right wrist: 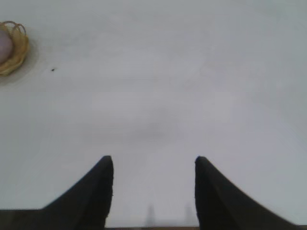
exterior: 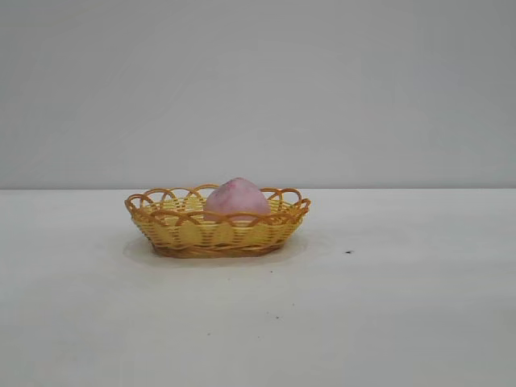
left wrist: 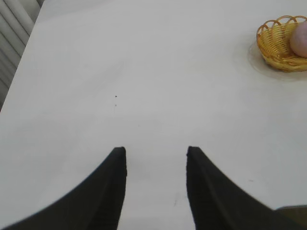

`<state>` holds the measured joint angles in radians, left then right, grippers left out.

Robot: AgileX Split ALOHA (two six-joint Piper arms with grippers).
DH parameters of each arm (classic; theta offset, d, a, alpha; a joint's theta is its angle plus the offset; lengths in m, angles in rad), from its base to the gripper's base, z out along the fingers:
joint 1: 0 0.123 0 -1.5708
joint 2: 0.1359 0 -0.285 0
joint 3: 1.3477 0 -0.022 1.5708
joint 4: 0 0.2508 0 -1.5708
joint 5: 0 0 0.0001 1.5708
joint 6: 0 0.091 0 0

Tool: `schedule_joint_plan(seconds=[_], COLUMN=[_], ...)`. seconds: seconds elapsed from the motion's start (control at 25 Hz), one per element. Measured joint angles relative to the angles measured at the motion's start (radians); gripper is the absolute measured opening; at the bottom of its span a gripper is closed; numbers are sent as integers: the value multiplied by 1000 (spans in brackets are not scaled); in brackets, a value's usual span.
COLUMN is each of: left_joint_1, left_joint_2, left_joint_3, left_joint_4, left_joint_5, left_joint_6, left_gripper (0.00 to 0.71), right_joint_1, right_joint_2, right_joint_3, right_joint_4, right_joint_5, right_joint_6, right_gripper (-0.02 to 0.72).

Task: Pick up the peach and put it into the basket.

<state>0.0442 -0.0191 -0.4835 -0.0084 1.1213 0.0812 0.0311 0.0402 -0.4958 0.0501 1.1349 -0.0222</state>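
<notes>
Peach (exterior: 235,198) sitting inside the basket (exterior: 216,235), pink dome rising above the looped orange-brown rim, a little right of the basket's middle as seen from the exterior view. Basket standing upright on the white table (exterior: 387,314), slightly left of the centre of that view, with a plain grey wall (exterior: 258,89) behind. Small dark speck (exterior: 348,252) on the table to the right of the basket, apart from it.

No arm visible in the exterior view. Left gripper (left wrist: 156,158) seen only from its own wrist camera: two black fingers (left wrist: 108,191) spread apart, bare table showing in the gap, nothing held. Basket (left wrist: 276,45) far off from this gripper at the edge of that view, with part of the peach (left wrist: 300,40) just visible in it. Two tiny dark dots (left wrist: 115,100) on the table between.

Right gripper (right wrist: 153,165) likewise seen only from its own wrist camera: black fingers (right wrist: 93,191) held wide apart over bare table, empty. Basket (right wrist: 14,52) well away from it, cut by the frame edge, peach (right wrist: 4,45) barely showing inside. Dark speck (right wrist: 53,70) near the basket here too.
</notes>
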Motion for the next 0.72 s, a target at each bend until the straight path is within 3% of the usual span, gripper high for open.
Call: schedule_joint_plan(seconds=[0.72], left_joint_1=[0], left_joint_2=[0], left_joint_3=[0], left_joint_4=[0], left_joint_5=[0], left_joint_6=[0], left_gripper=[253], right_joint_1=[0], right_joint_2=[-57], right_joint_3=[7], right_joint_4=[-8], right_joint_5=[4], right_joint_6=[7], right_gripper=[371])
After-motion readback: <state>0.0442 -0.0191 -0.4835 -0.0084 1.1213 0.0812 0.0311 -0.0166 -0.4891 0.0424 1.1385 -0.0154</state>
